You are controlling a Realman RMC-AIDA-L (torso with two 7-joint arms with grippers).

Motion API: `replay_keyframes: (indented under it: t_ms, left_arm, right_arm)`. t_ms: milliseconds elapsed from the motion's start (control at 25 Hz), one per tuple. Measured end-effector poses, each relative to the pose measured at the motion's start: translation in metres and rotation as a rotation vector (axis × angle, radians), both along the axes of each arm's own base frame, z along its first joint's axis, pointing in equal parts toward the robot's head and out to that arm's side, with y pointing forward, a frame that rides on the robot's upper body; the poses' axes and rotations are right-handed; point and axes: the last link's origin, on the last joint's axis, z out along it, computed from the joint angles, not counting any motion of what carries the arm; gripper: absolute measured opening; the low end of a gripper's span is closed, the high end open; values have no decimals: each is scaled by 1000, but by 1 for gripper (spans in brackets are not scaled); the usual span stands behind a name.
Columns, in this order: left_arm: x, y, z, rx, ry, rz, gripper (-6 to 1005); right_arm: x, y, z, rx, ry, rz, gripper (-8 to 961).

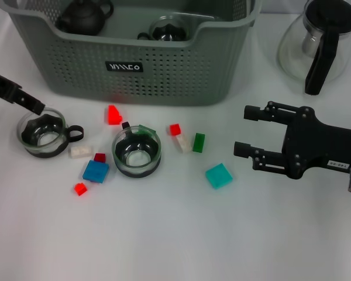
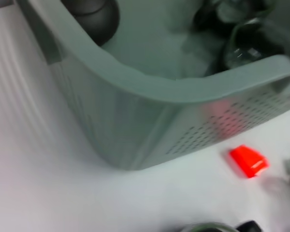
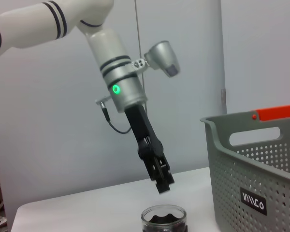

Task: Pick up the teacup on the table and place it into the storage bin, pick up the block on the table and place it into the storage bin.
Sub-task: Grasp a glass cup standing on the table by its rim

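Observation:
Two glass teacups with black bases stand on the white table: a left teacup (image 1: 42,133) (image 3: 164,221) and a middle teacup (image 1: 137,151). My left gripper (image 1: 30,103) (image 3: 162,184) hangs just above the left teacup's far rim, slanting down from the left. Several blocks lie scattered around: a red wedge (image 1: 113,115) (image 2: 248,161), a blue block (image 1: 96,171), a teal block (image 1: 219,175) and a green block (image 1: 198,142). The grey-green storage bin (image 1: 164,82) (image 2: 135,121) (image 3: 251,183) stands behind them. My right gripper (image 1: 244,130) rests open and empty at the right.
Inside the bin sit a black teapot (image 1: 82,17) and another glass cup (image 1: 169,29). A glass carafe (image 1: 319,44) with a black handle stands at the back right. Small red (image 1: 175,129) and white (image 1: 182,143) blocks lie between the middle teacup and the green block.

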Motion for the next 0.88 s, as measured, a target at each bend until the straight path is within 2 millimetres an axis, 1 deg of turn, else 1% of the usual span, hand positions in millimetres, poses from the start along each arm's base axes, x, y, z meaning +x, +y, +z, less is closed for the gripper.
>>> replay_keyframes:
  t_ms: [160,320,720,880]
  left_arm:
    - [1,7,-21,-17,90,-11,719]
    - [-4,6,-34,-59,125,-1,705]
    - [-18,8,-41,-62,133,38,631]
    - [-20,10,-44,-58,147,38,599]
  right_arm:
    - [0,0,0,0,0,1,744]
    - [0,0,0,-4,-2,4,744]
    - [1,0,-1,-6,1,-3,744]
    - [1,0,-1,-7,1,-5,744]
